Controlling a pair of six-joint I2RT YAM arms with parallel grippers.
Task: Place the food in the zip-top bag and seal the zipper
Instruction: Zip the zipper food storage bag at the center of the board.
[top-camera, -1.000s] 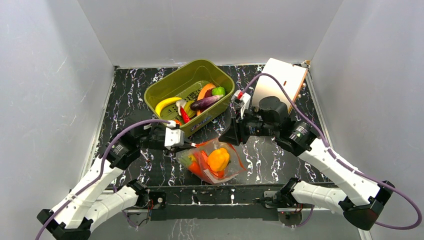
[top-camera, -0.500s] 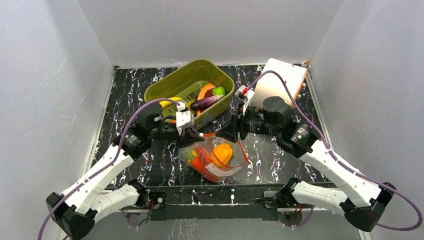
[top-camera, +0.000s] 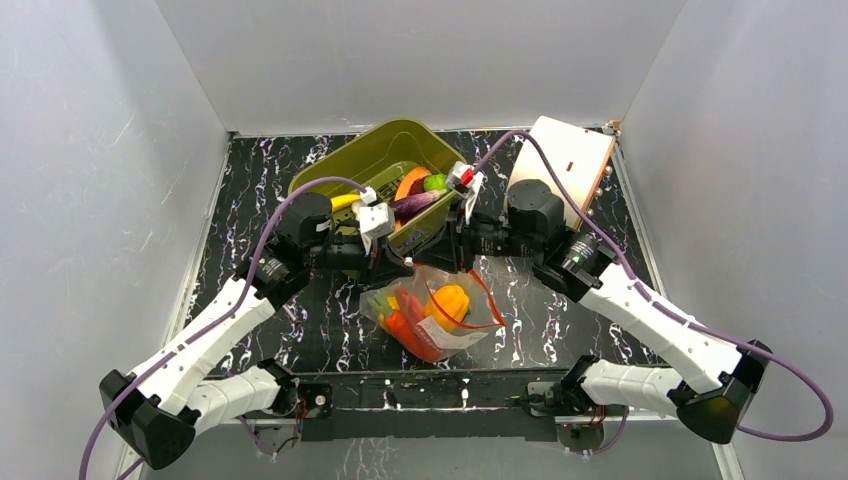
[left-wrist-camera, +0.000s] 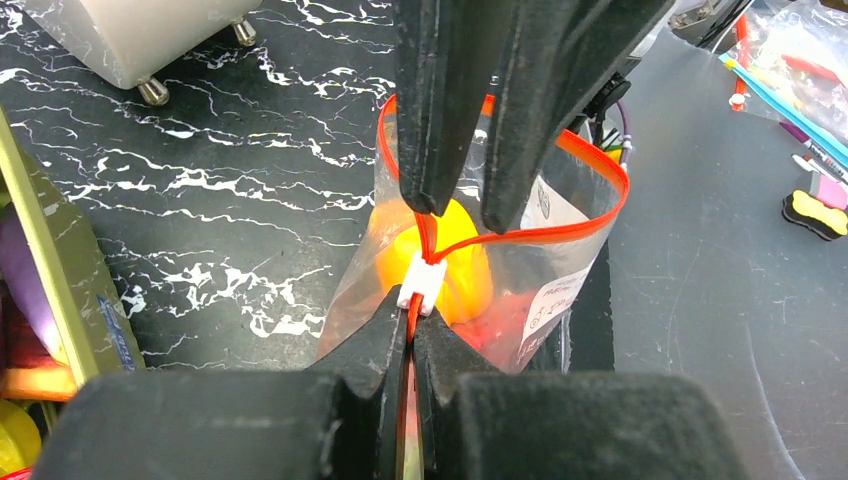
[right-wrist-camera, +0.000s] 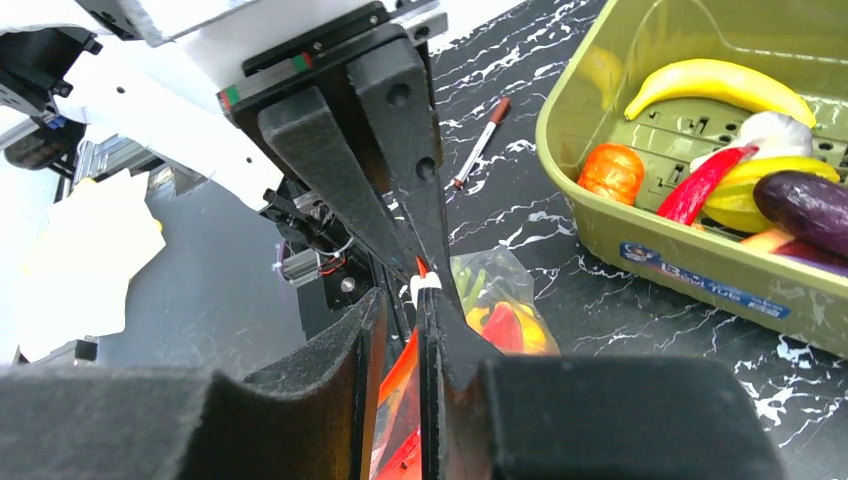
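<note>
The clear zip-top bag (top-camera: 462, 336) stands on the black marble table near the front, its mouth pulled up. Inside it are a yellow pepper (top-camera: 448, 303), red chillies (top-camera: 405, 322) and green pieces. My left gripper (top-camera: 408, 268) is shut on the red-orange zipper (left-wrist-camera: 560, 232), just behind its white slider (left-wrist-camera: 422, 283). In its own view the left gripper (left-wrist-camera: 412, 325) pinches the strip flat. My right gripper (top-camera: 440, 262) faces it, tip to tip. The right gripper (right-wrist-camera: 400, 300) is open a little, with nothing between its jaws. The bag mouth gapes in a loop.
The olive-green tub (top-camera: 330, 180) stands behind the grippers and holds a banana (right-wrist-camera: 715, 80), an aubergine (right-wrist-camera: 805, 205), an orange ball (right-wrist-camera: 612, 172) and other toy food. A white board (top-camera: 565, 160) leans at the back right. White walls close in three sides.
Both grippers have moved inward and now meet over the bag. The left gripper has carried the zipper end to the right. The bag now stands more upright.
</note>
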